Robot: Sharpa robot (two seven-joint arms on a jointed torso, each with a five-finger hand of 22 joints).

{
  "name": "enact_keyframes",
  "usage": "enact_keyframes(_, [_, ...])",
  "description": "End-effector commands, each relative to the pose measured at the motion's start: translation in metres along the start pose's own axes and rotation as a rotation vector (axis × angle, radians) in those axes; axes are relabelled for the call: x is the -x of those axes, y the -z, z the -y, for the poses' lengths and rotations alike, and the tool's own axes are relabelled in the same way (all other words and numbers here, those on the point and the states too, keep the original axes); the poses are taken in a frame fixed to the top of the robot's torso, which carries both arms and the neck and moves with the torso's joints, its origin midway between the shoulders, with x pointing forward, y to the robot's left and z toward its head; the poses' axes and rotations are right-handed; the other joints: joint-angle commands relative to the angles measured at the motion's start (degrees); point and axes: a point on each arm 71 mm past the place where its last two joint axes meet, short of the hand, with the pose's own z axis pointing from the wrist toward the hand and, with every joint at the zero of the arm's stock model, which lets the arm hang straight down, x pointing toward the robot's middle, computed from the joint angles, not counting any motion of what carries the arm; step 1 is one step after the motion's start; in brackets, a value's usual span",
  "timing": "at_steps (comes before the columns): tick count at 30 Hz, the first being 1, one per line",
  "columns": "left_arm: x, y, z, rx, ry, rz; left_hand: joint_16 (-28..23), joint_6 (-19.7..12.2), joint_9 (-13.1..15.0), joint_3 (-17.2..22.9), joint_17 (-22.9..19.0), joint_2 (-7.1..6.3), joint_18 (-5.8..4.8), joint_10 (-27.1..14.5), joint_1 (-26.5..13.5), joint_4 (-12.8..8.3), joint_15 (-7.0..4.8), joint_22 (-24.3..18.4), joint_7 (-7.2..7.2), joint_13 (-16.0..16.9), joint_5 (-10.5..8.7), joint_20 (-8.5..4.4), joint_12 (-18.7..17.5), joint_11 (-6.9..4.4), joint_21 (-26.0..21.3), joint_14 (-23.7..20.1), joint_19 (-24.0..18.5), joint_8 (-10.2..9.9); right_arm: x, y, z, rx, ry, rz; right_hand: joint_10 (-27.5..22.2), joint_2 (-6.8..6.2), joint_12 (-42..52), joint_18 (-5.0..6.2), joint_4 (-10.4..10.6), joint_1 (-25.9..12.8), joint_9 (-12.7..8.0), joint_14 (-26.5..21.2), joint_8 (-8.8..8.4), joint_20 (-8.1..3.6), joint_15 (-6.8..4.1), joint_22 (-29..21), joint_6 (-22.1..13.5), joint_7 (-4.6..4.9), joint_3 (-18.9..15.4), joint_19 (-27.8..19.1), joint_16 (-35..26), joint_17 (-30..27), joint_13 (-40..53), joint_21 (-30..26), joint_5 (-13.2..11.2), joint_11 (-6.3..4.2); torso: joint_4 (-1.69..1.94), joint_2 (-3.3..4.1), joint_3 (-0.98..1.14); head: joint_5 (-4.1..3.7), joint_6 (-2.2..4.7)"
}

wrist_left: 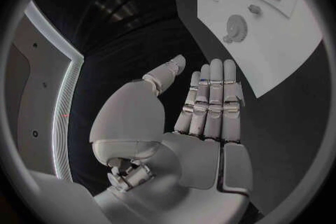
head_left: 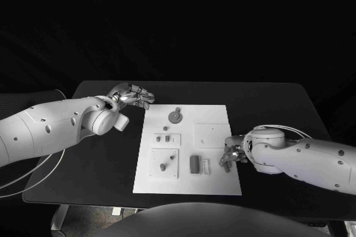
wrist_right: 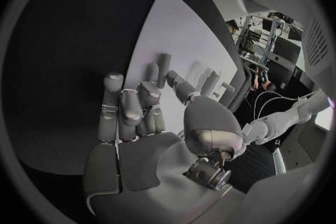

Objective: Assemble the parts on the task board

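The task board (head_left: 211, 144) lies flat in the middle of the black table (head_left: 282, 98), a smooth white rectangular plate, and everything else takes its place from it. On its far part rests a round toothed part, a gear (head_left: 175, 116), flat and dull grey. Nearer the board's middle sit two small block-shaped parts (head_left: 163, 139) side by side, with a tiny peg beside them. At the near end there is a raised square panel carrying an oval part (head_left: 162, 167), and just beside that panel a dark upright rectangular part (head_left: 194, 164) with a slim pale piece next to it. A second raised square panel (head_left: 211, 134), plain white, sits toward the board's right side.

The left hand (head_left: 132, 97) hovers off the board's far left corner, over bare table, fingers straight and close together with the thumb out, released and grasping nothing. From its wrist the silver fingers (wrist_left: 210, 95) point toward the board's edge, the gear (wrist_left: 236, 28) lying beyond them.

The right hand (head_left: 231, 156) is down at the board's near right edge, its white forearm (head_left: 312, 162) over the black table to the right of the plate. Its fingers (wrist_right: 133, 109) are partly curled over the board's surface near the rectangular part; I cannot tell whether they pinch anything.

Count: one board, two hands, one gear, two raised panels.
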Motion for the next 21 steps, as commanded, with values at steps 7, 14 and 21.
enact_keyframes(7, [-0.0016,0.0002,0.0013,-0.004,0.004,-0.014,-0.4,-0.4,-0.1,0.0,0.1,0.22,0.99,0.2,-0.5,0.3,0.41,0.1,-0.15,-0.1,0.38,0.21,-0.1,0.19,-0.4,0.1,-0.4,0.2,-0.0091,-0.0021,0.0046,-0.033,0.022,-0.010,0.2,0.42,-0.3,0.82,-0.4,8.1,-0.3,-0.1,-0.98,-0.10,0.23,1.1,-1.1,0.51,-0.3,-0.3,0.1,-0.3,0.0,0.4,0.2,0.02,0.03,0.00,-0.02,-0.03,-0.10])
enact_keyframes(14, [-0.0011,0.0002,0.0011,-0.003,0.003,-0.012,-0.5,-0.5,-0.1,0.0,0.2,0.26,1.00,0.2,-0.5,0.3,0.41,0.1,-0.15,-0.1,0.38,0.21,-0.1,0.19,-0.4,0.1,-0.4,0.2,-0.0094,-0.0009,0.0051,-0.022,-0.046,-0.004,0.3,-0.04,-0.4,0.82,-0.4,11.3,-0.5,-0.1,-1.32,0.33,0.34,1.0,-1.4,0.64,3.8,-0.2,0.0,-0.4,-0.1,0.3,0.3,0.19,0.02,0.00,-0.02,-0.02,-0.08])
enact_keyframes(21, [-0.0007,0.0002,0.0008,-0.002,0.003,-0.011,-0.5,-0.5,-0.1,0.0,0.2,0.27,1.00,0.2,-0.4,0.3,0.41,0.1,-0.15,-0.1,0.39,0.21,-0.1,0.19,-0.4,0.1,-0.4,0.2,-0.0120,0.0040,0.0061,0.002,-0.150,-0.008,0.3,0.12,-0.4,0.82,-0.4,11.7,-0.4,0.1,-1.25,0.33,0.36,1.1,-1.3,0.62,4.3,-0.1,0.1,0.0,-0.1,0.4,0.3,0.18,0.00,0.01,0.01,0.08,-0.05])
